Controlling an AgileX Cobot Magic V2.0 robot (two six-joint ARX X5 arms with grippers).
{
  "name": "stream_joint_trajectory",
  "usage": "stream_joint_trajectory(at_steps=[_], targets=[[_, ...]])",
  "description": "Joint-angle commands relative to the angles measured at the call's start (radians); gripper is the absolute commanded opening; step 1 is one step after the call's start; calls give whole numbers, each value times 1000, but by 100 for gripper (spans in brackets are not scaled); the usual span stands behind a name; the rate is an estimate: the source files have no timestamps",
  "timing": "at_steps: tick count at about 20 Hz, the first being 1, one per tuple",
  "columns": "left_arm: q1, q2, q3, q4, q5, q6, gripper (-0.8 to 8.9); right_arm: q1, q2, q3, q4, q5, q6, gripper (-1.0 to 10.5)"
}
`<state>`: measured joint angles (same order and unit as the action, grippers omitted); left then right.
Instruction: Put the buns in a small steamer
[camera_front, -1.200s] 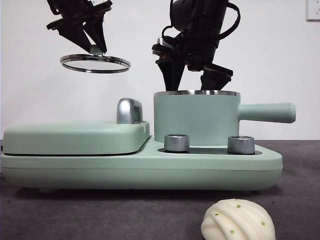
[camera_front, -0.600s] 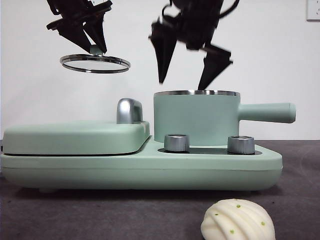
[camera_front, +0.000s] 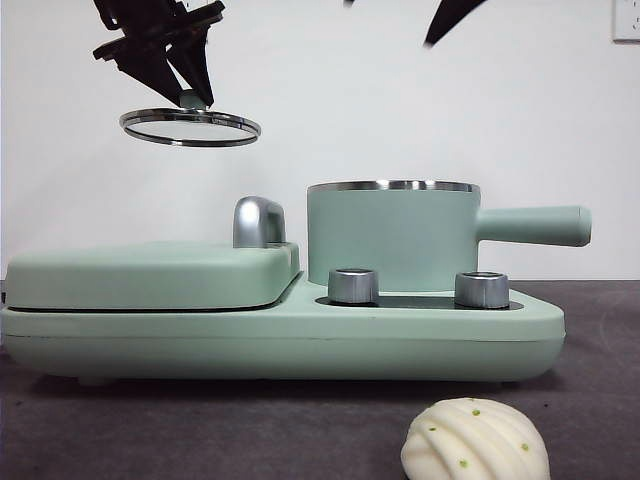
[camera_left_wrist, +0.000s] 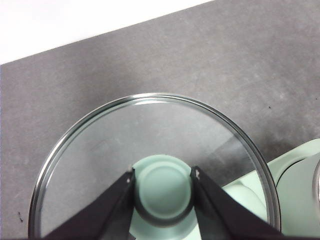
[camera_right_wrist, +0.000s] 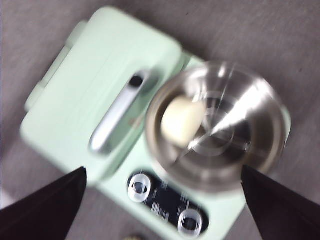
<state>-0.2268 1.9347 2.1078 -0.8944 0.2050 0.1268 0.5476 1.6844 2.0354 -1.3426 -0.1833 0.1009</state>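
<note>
The small steamer (camera_front: 392, 240) stands open on the right of the mint-green appliance base. In the right wrist view the smooth bun (camera_right_wrist: 182, 120) lies inside the steamer (camera_right_wrist: 260, 150). The ridged bun (camera_front: 475, 440) with green dots lies on the table in front. My left gripper (camera_front: 185, 75) is shut on the green knob (camera_left_wrist: 163, 192) of the glass lid (camera_front: 190, 127) and holds it high above the griddle. My right gripper (camera_right_wrist: 163, 172) is open and empty high above the steamer. Only its fingertips (camera_front: 448, 20) show in the front view.
The flat lidded griddle (camera_front: 150, 275) with a chrome handle (camera_front: 258, 222) fills the left of the base. Two steel knobs (camera_front: 353, 285) (camera_front: 481, 289) sit in front of the steamer. Its long handle (camera_front: 535, 225) points right. The table is dark grey.
My right gripper has risen from just above the steamer's rim to the top edge of the front view, its jaws apart. The left gripper and the lid have not moved.
</note>
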Motion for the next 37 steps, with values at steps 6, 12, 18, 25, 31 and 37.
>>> stream_joint_trajectory(at_steps=[6, 12, 18, 25, 31, 37], targets=[[-3, 3, 42, 23, 2, -8, 144, 163, -404, -560, 27, 1, 68, 494], [-5, 3, 42, 19, 2, -9, 144, 325, -578, -1025, 249, 78, 267, 493], [-9, 3, 42, 19, 2, -9, 144, 407, -538, -1252, 567, 58, 293, 493], [-9, 3, 42, 19, 2, -10, 144, 409, -411, -1278, 657, 65, 291, 493], [-9, 3, 42, 19, 2, -12, 144, 409, -285, -1278, 711, 76, 291, 489], [-9, 3, 42, 19, 2, -11, 144, 410, -241, -1277, 769, 80, 292, 189]])
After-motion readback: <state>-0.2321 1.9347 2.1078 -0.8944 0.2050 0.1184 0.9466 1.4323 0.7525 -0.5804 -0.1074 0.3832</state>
